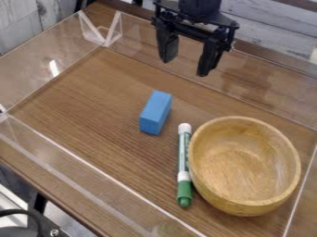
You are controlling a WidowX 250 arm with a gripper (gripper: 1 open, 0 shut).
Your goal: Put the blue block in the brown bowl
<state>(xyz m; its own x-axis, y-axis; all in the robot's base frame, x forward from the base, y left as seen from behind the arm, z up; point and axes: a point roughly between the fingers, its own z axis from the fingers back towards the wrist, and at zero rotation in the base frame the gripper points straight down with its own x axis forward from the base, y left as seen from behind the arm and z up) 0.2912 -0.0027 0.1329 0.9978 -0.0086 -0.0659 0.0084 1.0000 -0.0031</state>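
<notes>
The blue block lies flat near the middle of the wooden table, a small sky-blue rectangle. To its right and nearer the front stands the brown bowl, wide, shallow and empty. My gripper hangs above the table at the back, pointing down, its two black fingers spread open with nothing between them. It is well above and behind the block, apart from both objects.
A green-and-white marker pen lies between the block and the bowl, against the bowl's left side. Clear acrylic walls ring the wooden table, with a small clear bracket at the back left.
</notes>
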